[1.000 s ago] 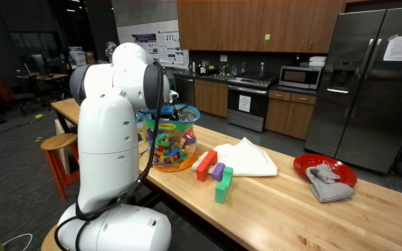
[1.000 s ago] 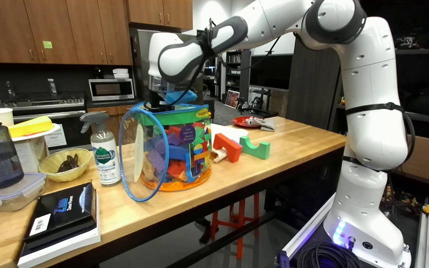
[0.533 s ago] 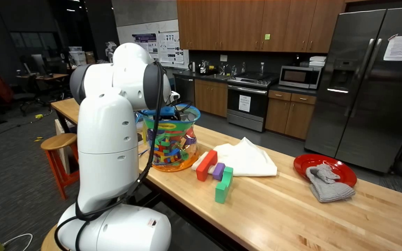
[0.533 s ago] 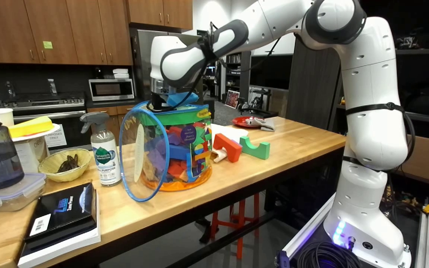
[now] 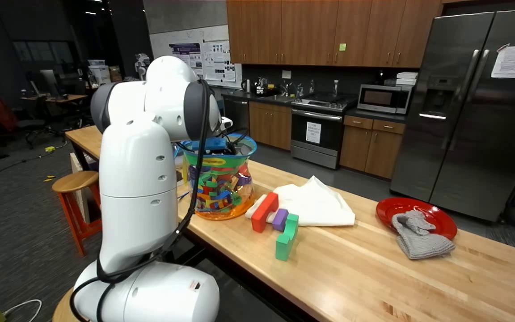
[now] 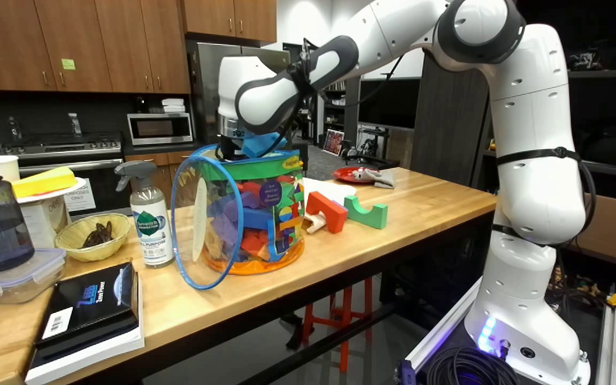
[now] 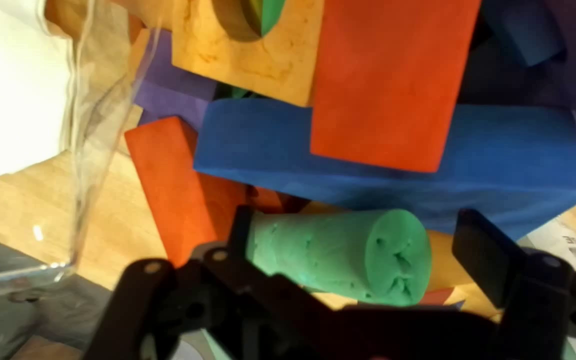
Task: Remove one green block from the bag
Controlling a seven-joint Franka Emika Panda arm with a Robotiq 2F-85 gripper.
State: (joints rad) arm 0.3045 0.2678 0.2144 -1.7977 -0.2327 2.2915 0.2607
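- Green cylindrical block lies inside the clear plastic bag.
- Gripper: fingers spread around it, gap at its round end.
- Long blue block just beside it, partly covered by a red block.

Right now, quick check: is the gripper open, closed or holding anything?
Gripper: open, holding nothing; its jaws stand apart, the green cylinder showing between them with a gap on one side.
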